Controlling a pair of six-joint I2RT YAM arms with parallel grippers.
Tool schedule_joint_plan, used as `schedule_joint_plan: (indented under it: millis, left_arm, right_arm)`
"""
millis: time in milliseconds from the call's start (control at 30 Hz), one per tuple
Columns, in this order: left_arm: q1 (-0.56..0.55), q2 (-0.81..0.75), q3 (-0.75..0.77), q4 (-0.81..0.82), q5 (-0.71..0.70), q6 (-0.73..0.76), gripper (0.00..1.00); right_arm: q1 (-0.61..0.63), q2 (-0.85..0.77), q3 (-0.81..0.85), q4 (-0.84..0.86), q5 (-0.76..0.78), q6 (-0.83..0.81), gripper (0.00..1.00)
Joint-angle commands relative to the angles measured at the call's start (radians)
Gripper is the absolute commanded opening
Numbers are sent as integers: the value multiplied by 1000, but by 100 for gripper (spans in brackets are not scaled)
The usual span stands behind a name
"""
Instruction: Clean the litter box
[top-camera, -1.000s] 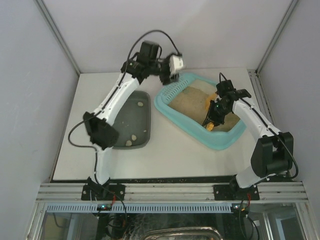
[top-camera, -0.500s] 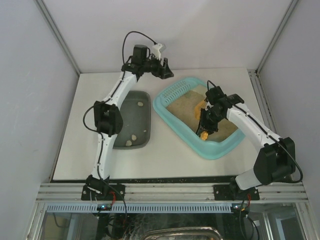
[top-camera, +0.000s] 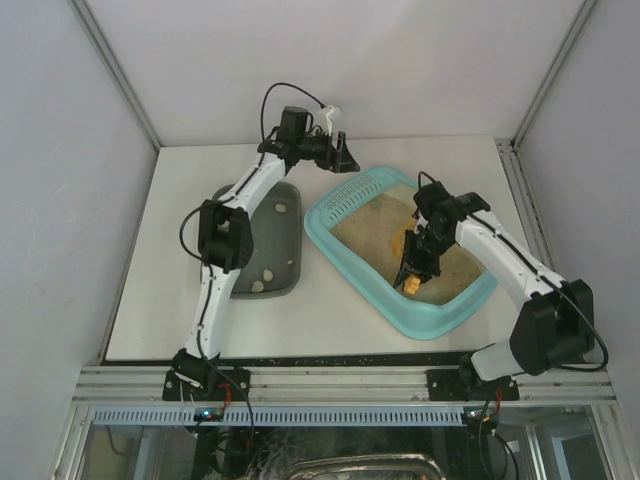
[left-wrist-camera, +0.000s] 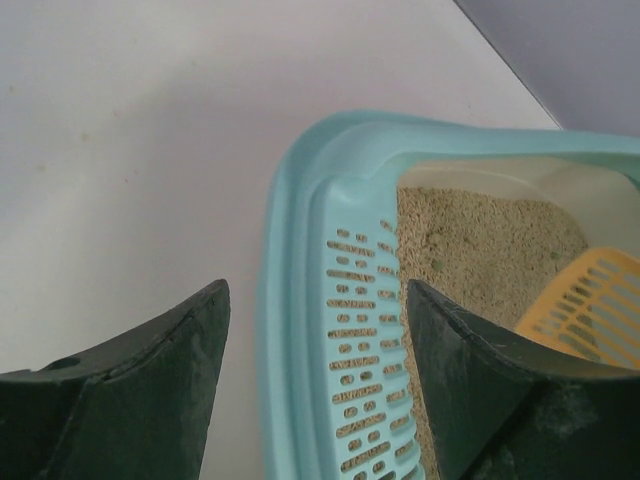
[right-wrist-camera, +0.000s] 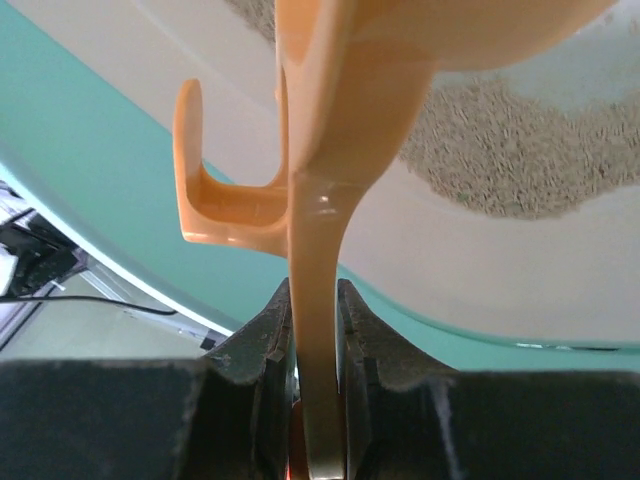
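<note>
Light-turquoise litter box (top-camera: 358, 270), right of centre on table (top-camera: 160, 300), beside grey tray (top-camera: 285, 250). Slotted rim (left-wrist-camera: 355, 370) at far end; beige litter (left-wrist-camera: 470, 240) patchy inside. Right gripper (right-wrist-camera: 313, 300) clamped on orange scoop (right-wrist-camera: 330, 100). Left gripper (left-wrist-camera: 315, 330) spread wide above slotted end.

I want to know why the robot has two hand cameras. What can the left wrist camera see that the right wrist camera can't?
Only the left wrist view shows the slotted rim of the light-turquoise plastic litter box, the left pincer open and holding nothing, and the slotted blade of the orange plastic scoop. Only the right wrist view shows the right pincer shut on the scoop's handle, plus the handle's hook. Both show the litter box, the beige sandy litter and part of the scoop.
</note>
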Motion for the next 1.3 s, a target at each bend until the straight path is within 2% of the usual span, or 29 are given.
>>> schedule_joint_plan:
  millis: [0, 133, 267, 533, 633, 767, 900, 1067, 1267]
  left_arm:
    - [0, -77, -99, -5, 78, -20, 75]
    - [-13, -142, -228, 10, 71, -34, 75]
    - [-18, -143, -239, 24, 95, -107, 76]
    - [-19, -196, -326, 147, 95, -188, 80]
    - [-21, -205, -342, 163, 98, -206, 80]
    - [-21, -232, -385, 228, 115, -256, 72]
    - [-21, -252, -423, 259, 120, -268, 70]
    - [-21, -268, -460, 264, 122, -265, 69]
    - [-22, -297, -500, 268, 119, -260, 69]
  right_arm:
    - [-21, 134, 161, 52, -24, -1, 0]
    - [-19, 298, 309, 95, -29, 12, 0]
    - [-22, 440, 422, 84, 20, 58, 0]
    - [-24, 503, 508, 23, 149, 113, 0]
    - [-23, 517, 509, 13, 168, 116, 0]
    - [-16, 542, 487, 38, 170, 127, 0]
    - [-8, 575, 454, 74, 182, 148, 0]
    - [-3, 583, 397, 206, 158, 176, 0]
    - [3, 616, 320, 394, 17, 231, 0]
